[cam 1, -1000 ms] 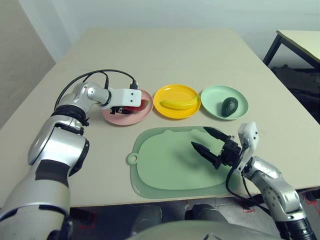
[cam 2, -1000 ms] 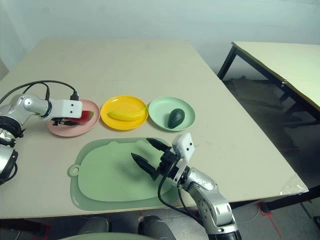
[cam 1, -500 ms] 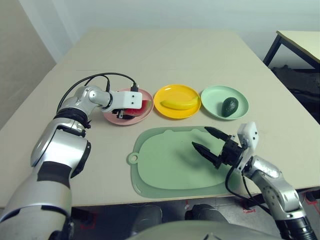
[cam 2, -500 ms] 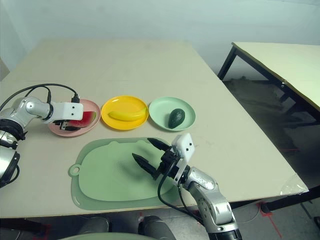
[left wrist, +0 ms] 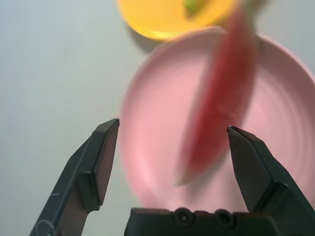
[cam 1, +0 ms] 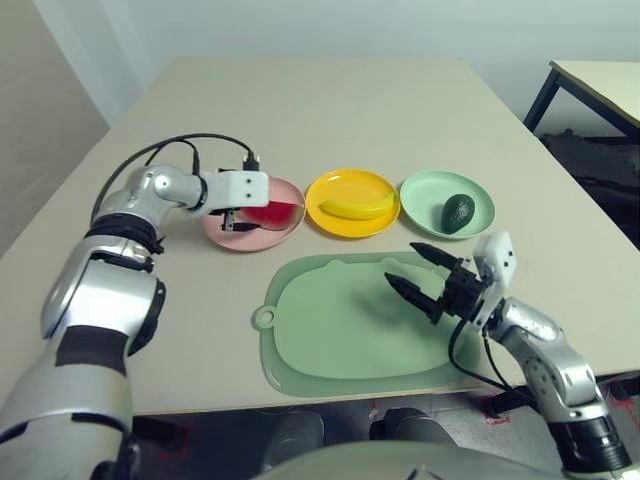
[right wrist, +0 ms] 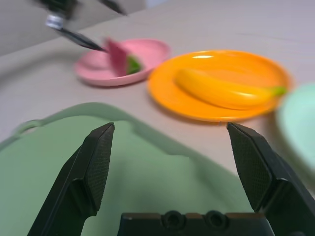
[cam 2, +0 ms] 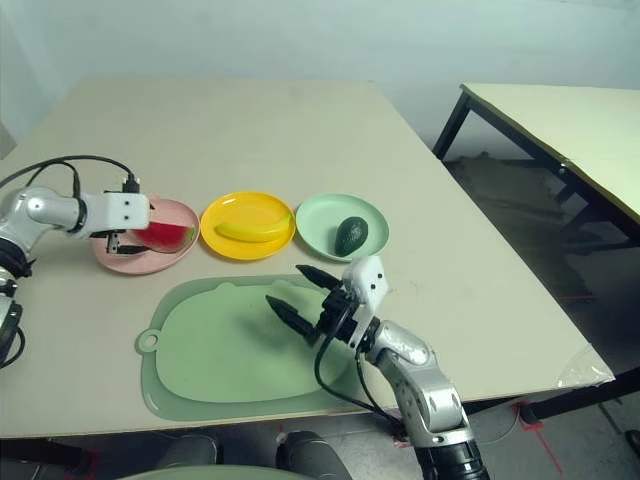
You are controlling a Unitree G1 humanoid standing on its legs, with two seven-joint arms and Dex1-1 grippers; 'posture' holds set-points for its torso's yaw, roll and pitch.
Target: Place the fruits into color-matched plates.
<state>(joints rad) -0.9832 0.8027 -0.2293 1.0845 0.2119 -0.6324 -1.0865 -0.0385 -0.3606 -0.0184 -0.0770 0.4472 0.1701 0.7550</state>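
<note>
Table: the broad pale top is taken up by three plates in a row, with a mat laid nearer the robot's body.
Mat: the pale green rounded rectangle is laid flat, its ring-shaped loop pointed toward the robot's left.
Left gripper: its jaws are held wide apart over the pink plate, beside the watermelon; nothing is clamped between them.
Right gripper: its jaws are spread apart above the mat, near the edge closest to the green plate; nothing is gripped.
Pink plate: it is placed at the robot's left end of the row, and the watermelon is carried on it.
Yellow plate: the middle place is filled by it, with the banana borne on its surface.
Green plate: it is set at the robot's right end of the row, and the avocado is held in it.
Banana: the curved yellow fruit is laid lengthwise across the yellow plate.
Watermelon: the red wedge is rested on the pink plate, partly hidden by the left gripper in the eye views.
Avocado: the dark green fruit is seated on the green plate, off its centre toward the robot's right.
</note>
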